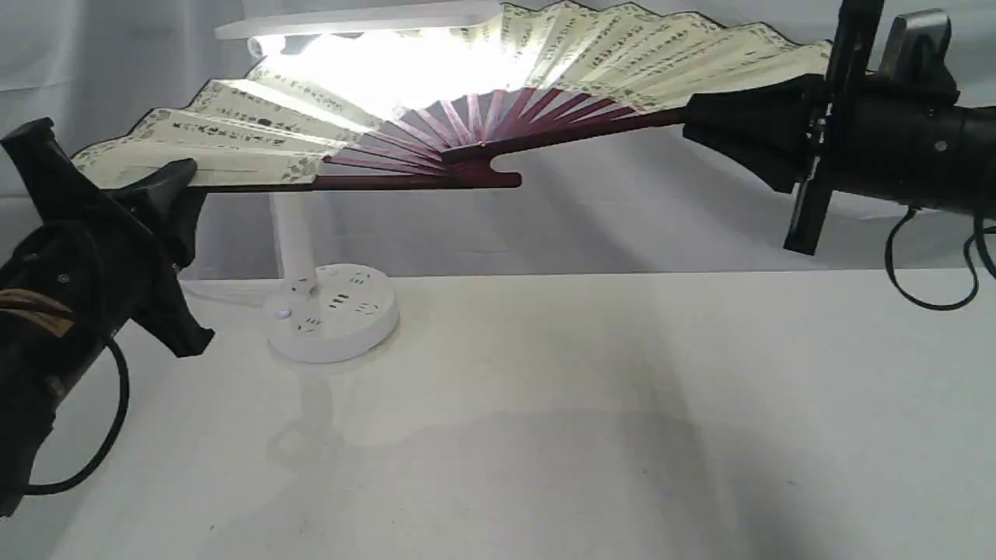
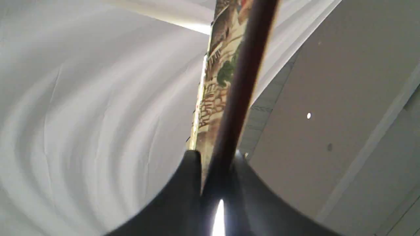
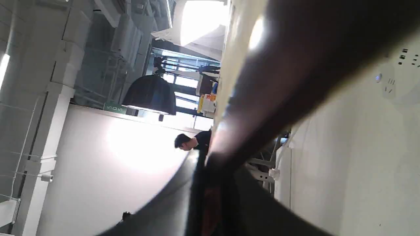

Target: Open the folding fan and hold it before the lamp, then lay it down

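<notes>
The folding fan [image 1: 622,58] is spread wide open in the air, its cream leaf with black calligraphy and maroon ribs in front of the lit lamp. My left gripper [image 1: 175,183] is shut on the fan's left outer rib; in the left wrist view the dark rib [image 2: 239,82] runs out from between the fingers. My right gripper [image 1: 700,124] is shut on the right outer rib, seen blurred and close as the fan [image 3: 282,82] in the right wrist view. The lamp's bar head [image 1: 358,19] glows behind the leaf, and its stem and round base [image 1: 334,311] stand on the table.
A white table [image 1: 583,404] stretches below the fan, and a white cloth backdrop [image 1: 117,62] hangs behind. The lamp's cord trails left from its base. Black cables hang from both arms.
</notes>
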